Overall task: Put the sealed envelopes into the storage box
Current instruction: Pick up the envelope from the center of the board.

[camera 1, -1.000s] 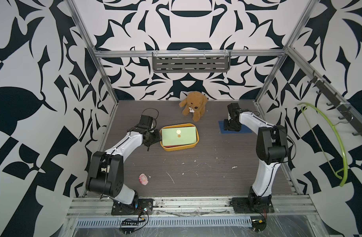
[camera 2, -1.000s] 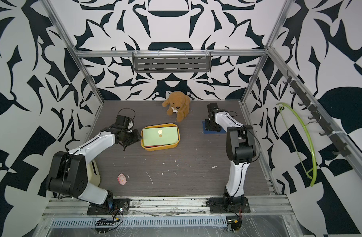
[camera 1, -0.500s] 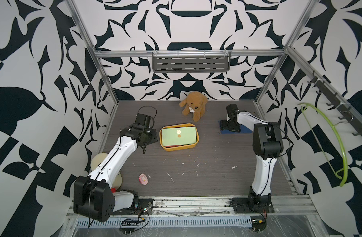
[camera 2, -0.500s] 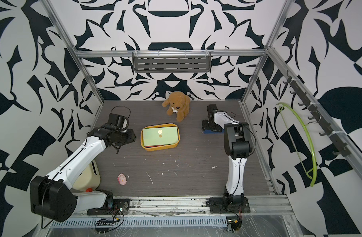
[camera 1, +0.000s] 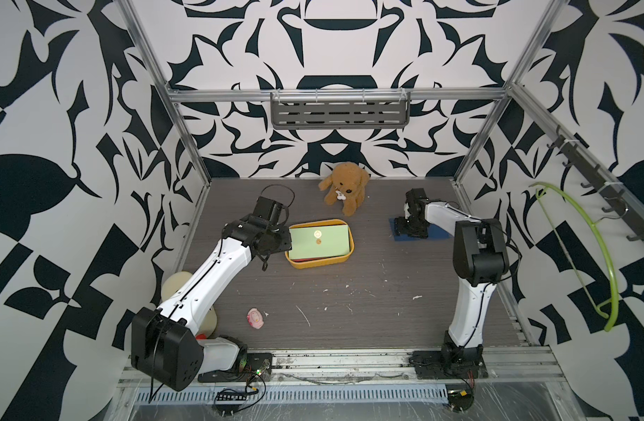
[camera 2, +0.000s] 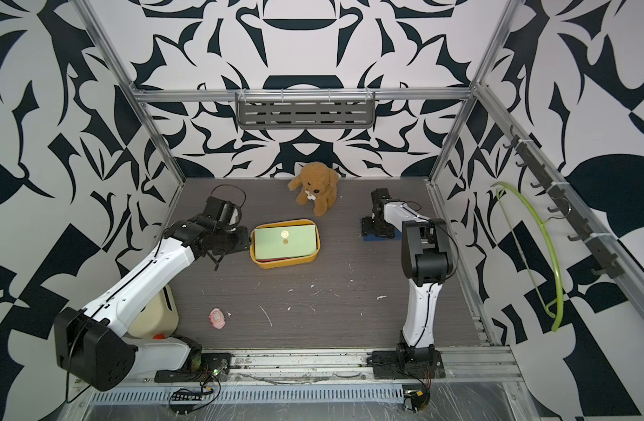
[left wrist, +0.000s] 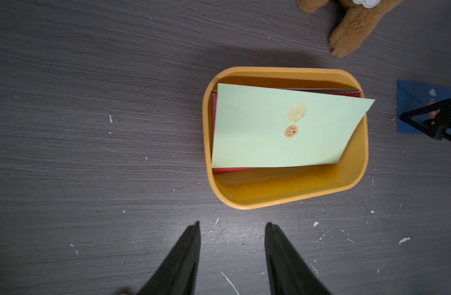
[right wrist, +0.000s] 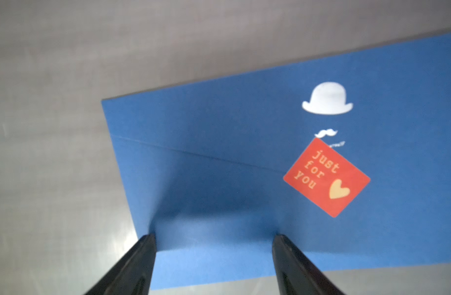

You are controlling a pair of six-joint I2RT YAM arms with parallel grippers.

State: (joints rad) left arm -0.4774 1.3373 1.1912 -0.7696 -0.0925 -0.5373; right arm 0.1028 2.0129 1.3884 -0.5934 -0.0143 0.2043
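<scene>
Showing storage box [camera 1: 320, 264] at mid-worktop, nearer far edge, w/ pale green envelope [left wrist: 270, 145] lying tilted atop red envelopes [left wrist: 229, 170], one corner over rim. Near worktop's right edge lies blue envelope [right wrist: 219, 153], flat. Just beside box, left gripper [left wrist: 232, 225]: fingers partly apart, empty. Over blue envelope, right gripper [right wrist: 214, 237]: fingers wide apart, tips at its surface, nothing pinched.
</scene>
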